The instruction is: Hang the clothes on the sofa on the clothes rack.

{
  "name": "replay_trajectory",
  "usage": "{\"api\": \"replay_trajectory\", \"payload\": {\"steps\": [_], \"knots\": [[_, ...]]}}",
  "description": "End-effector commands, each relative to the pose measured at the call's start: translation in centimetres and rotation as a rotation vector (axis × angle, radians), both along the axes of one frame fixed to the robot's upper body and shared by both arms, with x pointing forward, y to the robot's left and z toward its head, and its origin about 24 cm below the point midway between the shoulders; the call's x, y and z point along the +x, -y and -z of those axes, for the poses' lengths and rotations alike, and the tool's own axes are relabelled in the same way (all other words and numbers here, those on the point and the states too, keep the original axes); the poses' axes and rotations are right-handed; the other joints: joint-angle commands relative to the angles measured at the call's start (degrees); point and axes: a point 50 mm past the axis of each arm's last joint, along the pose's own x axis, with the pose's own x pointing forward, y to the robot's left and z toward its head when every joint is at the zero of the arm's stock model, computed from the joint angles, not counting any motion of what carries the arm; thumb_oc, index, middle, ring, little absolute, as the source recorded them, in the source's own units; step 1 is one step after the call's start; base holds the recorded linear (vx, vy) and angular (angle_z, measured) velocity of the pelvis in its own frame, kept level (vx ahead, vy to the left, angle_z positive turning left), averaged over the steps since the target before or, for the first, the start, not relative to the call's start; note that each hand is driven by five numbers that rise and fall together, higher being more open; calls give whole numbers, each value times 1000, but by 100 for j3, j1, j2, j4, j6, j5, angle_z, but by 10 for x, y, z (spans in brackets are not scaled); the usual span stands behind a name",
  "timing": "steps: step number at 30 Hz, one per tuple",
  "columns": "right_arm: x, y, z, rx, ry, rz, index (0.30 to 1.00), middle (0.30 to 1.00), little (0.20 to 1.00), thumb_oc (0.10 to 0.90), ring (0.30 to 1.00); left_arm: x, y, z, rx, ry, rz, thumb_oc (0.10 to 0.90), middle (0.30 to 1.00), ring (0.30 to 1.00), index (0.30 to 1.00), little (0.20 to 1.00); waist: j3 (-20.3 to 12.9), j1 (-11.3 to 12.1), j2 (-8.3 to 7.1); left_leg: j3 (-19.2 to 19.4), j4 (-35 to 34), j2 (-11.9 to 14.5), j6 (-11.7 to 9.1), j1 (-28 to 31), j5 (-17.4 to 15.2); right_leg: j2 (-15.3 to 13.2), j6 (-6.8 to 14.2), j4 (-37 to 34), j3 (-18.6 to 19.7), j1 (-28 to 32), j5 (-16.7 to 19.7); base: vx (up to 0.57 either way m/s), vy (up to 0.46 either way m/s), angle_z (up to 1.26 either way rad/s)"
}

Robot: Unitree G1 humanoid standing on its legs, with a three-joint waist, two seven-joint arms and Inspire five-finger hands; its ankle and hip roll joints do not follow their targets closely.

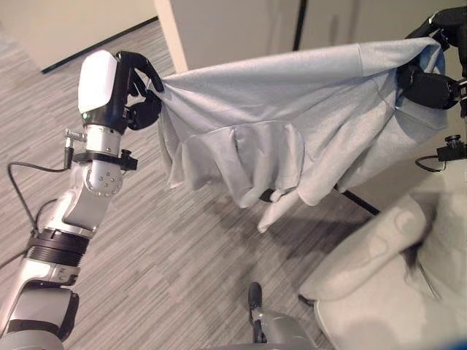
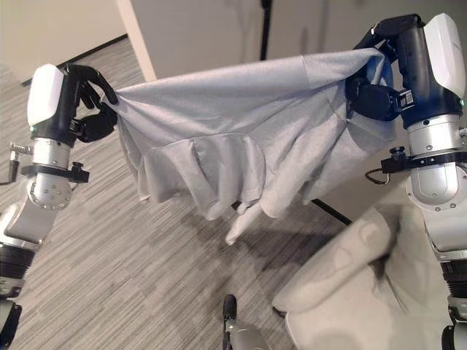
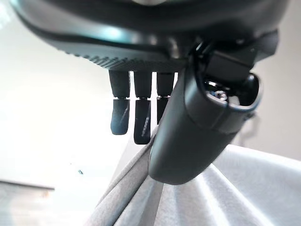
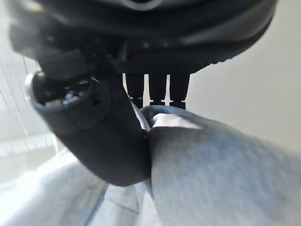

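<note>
Sofa, pale and cushioned, fills the lower right of the head views, and the striped grey floor spreads beneath everything else. Behind stand a pale wall and a dark upright pole, with a dark bar slanting along the floor just under the cloth's lower edge. Between the two raised arms a light grey garment is stretched wide in the air, clear of sofa and floor, its loose parts sagging in folds at the middle. The left hand has its fingers and thumb pinched on one top corner; the right hand is clamped on the opposite corner. The left wrist view adds the thumb pressed down onto the fabric with the fingers behind it, and the right wrist view shows cloth bunched between thumb and fingers.
</note>
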Motion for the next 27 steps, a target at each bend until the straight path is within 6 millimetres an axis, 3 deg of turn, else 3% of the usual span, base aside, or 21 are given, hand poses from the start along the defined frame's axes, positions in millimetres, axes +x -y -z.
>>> {"api": "replay_trajectory", "payload": {"steps": [1, 3, 6, 7, 9, 15, 19, 21, 22, 23, 24, 25, 26, 27], "knots": [[-27, 1, -61, 20, 274, -37, 300, 300, 300, 400, 300, -20, 4, -71, 23, 300, 47, 400, 300, 300, 300, 300, -289, -255, -430, 238, 483, 425, 1, -805, 641, -618, 1594, -338, -53, 1254, -535, 250, 38, -23], [-27, -1, -57, 17, 261, -43, 300, 300, 300, 400, 300, -20, 2, -68, 22, 293, 33, 400, 300, 300, 300, 300, -322, -171, -451, 194, -172, 494, 128, -838, 585, -663, 1630, -338, 42, 1300, -601, 262, 61, -16], [-24, -4, -55, 1, 271, -34, 300, 300, 300, 400, 300, -23, -2, -69, 51, 308, 2, 400, 300, 300, 300, 300, -326, 4, -356, -513, -1479, 584, 90, -1028, 1128, -593, 1646, -338, 237, 1436, -856, 201, 77, -50], [-21, -5, -52, -13, 242, -34, 300, 300, 300, 400, 300, -25, -1, -70, 66, 307, 11, 400, 300, 300, 300, 300, -405, -49, -220, -564, -1818, 617, 78, -874, 1105, -547, 1661, -338, 268, 1483, -966, 230, 95, -91], [-22, -6, -51, 3, 264, -33, 300, 300, 300, 400, 300, -32, 2, -73, 65, 344, 36, 400, 300, 300, 300, 300, -488, -73, -62, -632, -1818, 482, 71, -662, 1125, -651, 1640, -250, 290, 1498, -839, 233, 177, -119], [-22, -15, -43, 35, 286, -73, 300, 300, 300, 400, 300, -47, 8, -77, 76, 396, 102, 400, 300, 300, 300, 300, -712, -85, -17, -101, -1818, 282, 309, -348, 733, -999, 1892, -321, 576, 1410, -593, 142, 165, -62], [-23, -20, -41, 68, 324, -97, 300, 300, 300, 400, 300, -51, 13, -84, 80, 443, 116, 400, 300, 300, 300, 300, -691, -121, -10, 105, -1818, 219, 458, -252, 594, -1136, 2059, -292, 681, 1339, -478, 47, 108, -17], [-23, -19, -42, 87, 342, -97, 300, 300, 300, 400, 300, -55, 17, -96, 82, 492, 132, 400, 300, 300, 300, 300, -498, -133, 39, 126, -1818, 187, 630, -159, 507, -1174, 2121, 763, 717, 852, -408, -21, 174, -49], [-23, -20, -45, 84, 354, -96, 300, 300, 300, 400, 300, -58, 18, -100, 88, 514, 130, 400, 300, 300, 300, 300, -294, -189, 60, 193, -1818, 209, 700, -50, 532, -1161, 2219, 1634, 821, 413, -43, -77, 118, -88], [-22, -21, -44, 92, 351, -103, 300, 300, 300, 400, 300, -59, 17, -103, 89, 524, 127, 400, 300, 300, 300, 300, -225, -177, 90, 217, -1818, 257, 706, -12, 523, -1193, 2202, 1942, 850, 207, -20, -34, -11, -68], [-21, -25, -44, 93, 354, -120, 300, 300, 300, 400, 300, -61, 16, -108, 89, 542, 121, 400, 300, 300, 300, 300, -223, -118, 92, 319, -1818, 337, 644, 39, 461, -1443, 2158, 1833, 646, 58, -67, 61, -199, -54], [-22, -32, -47, 78, 371, -149, 300, 300, 300, 400, 300, -63, 18, -111, 83, 560, 132, 400, 300, 300, 300, 300, -220, -53, 48, 410, -1818, 422, 569, 57, 409, -1695, 2159, 1187, 336, -6, -67, 172, -304, -38], [-26, -28, -52, 45, 411, -99, 300, 300, 300, 400, 300, -65, 13, -107, 119, 551, 96, 400, 300, 300, 300, 300, -290, -142, -31, 500, -1818, 500, 481, 85, 327, -1744, 2257, 89, 83, 335, -47, 275, -412, -57], [-24, -35, -40, 92, 345, -178, 300, 300, 300, 400, 300, -67, 12, -95, 79, 525, 118, 400, 300, 300, 300, 300, -499, -11, -256, 543, -1818, 499, 413, 126, 398, -1668, 2335, -338, 28, 587, 185, 274, -328, -46]]}}
